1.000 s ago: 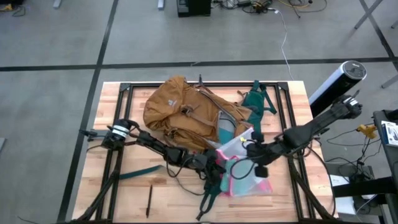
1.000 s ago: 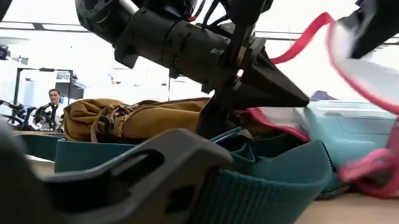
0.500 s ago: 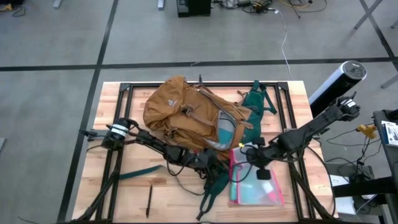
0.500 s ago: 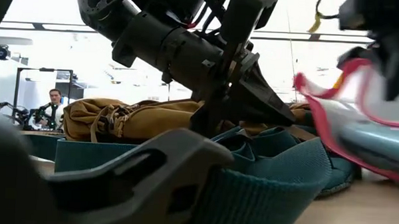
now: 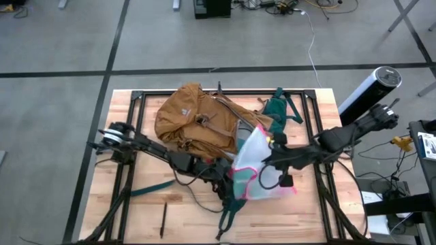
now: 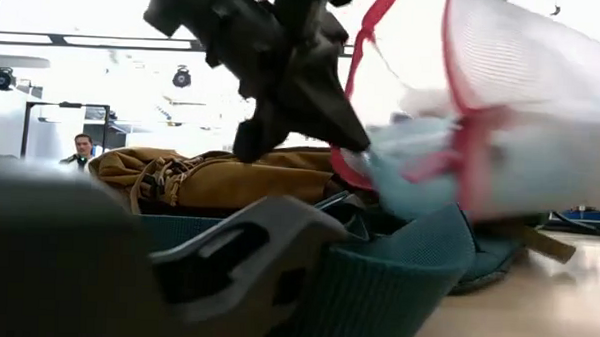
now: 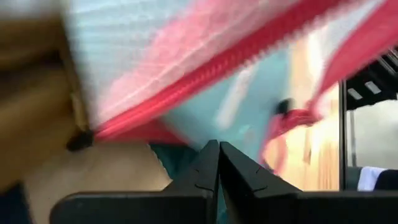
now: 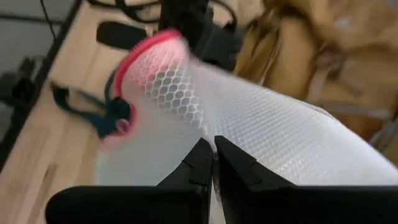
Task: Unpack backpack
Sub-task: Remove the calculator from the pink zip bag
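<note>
The mustard-tan backpack [image 5: 194,122] lies on its side on the table's far half, its green back panel and straps [image 5: 279,109] toward the right. The clear pink-edged pouch [image 5: 253,170] is raised in front of it, with something pale teal inside [image 6: 420,178]. My right gripper [image 5: 268,148] is shut on the pouch's upper part. My left gripper [image 5: 230,175] is shut, close beside the pouch's pink zip edge [image 7: 205,74], above a teal strap [image 5: 235,204]. My right gripper pinches the pouch's clear meshed wall [image 8: 217,130] between its two shut fingers, slanting down from the table's right. The pouch hangs tilted below the fingers, raised off the table top. My left gripper's shut tips [image 6: 326,129] stand against the pouch's pink edge; whether they touch it I cannot tell.
Teal straps with a dark buckle [image 6: 247,257] lie at the near edge, close to the low camera. A black pen [image 5: 163,219] and a loose teal strap [image 5: 153,189] lie at the near left. Black frame rails [image 5: 136,102] run around the table top.
My right gripper has risen, and the pouch, briefly laid flat on the table's near right, is now lifted and swung toward the backpack. My left gripper has turned at about the same height, still shut.
</note>
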Motion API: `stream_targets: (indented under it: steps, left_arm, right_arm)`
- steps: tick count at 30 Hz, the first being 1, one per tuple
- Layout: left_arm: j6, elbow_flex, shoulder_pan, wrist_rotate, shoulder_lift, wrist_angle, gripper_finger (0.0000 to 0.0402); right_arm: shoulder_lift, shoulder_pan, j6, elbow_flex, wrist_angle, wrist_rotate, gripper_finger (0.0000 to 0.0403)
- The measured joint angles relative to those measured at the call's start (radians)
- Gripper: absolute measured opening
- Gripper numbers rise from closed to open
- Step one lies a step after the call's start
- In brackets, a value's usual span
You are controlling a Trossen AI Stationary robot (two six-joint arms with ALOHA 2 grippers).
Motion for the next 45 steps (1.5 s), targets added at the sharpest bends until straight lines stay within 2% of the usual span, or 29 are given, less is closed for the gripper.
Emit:
stream_targets:
  steps: [7, 12, 25, 27, 29, 33, 35, 40, 45]
  left_arm:
    - [-0.032, 0.0, 0.0, -0.053, -0.014, 0.022, 0.0]
    - [-0.131, 0.0, -0.001, -0.048, 0.003, -0.12, 0.0009]
    - [-0.121, -0.03, -0.031, -0.018, -0.067, -0.223, 0.0122]
    - [-0.104, -0.067, -0.031, -0.015, -0.069, -0.171, 0.0142]
    - [-0.069, -0.12, -0.016, 0.029, -0.07, -0.038, 0.0162]
    - [-0.056, -0.253, 0.037, 0.189, -0.065, 0.393, 0.0198]
    - [-0.081, -0.318, 0.057, 0.219, -0.064, 0.56, 0.0212]
    - [-0.133, -0.4, 0.082, 0.22, -0.061, 0.611, 0.023]
    - [-0.155, -0.387, 0.079, 0.24, -0.035, 0.656, 0.0232]
  right_arm:
    - [-0.015, -0.007, 0.011, -0.028, 0.002, 0.017, 0.0]
    - [0.012, -0.012, 0.05, -0.089, 0.003, 0.011, 0.0]
    - [0.125, -0.021, 0.139, -0.233, 0.021, 0.008, 0.0]
    - [0.148, -0.021, 0.147, -0.247, 0.037, 0.001, 0.0]
    - [0.174, -0.021, 0.154, -0.252, 0.047, -0.012, 0.0]
    - [0.222, -0.021, 0.153, -0.253, 0.072, -0.023, 0.0]
    - [0.241, -0.021, 0.153, -0.254, 0.083, -0.026, 0.0]
    - [0.271, -0.021, 0.154, -0.254, 0.112, -0.037, 0.0]
    - [0.276, -0.021, 0.153, -0.255, 0.135, -0.042, 0.0]
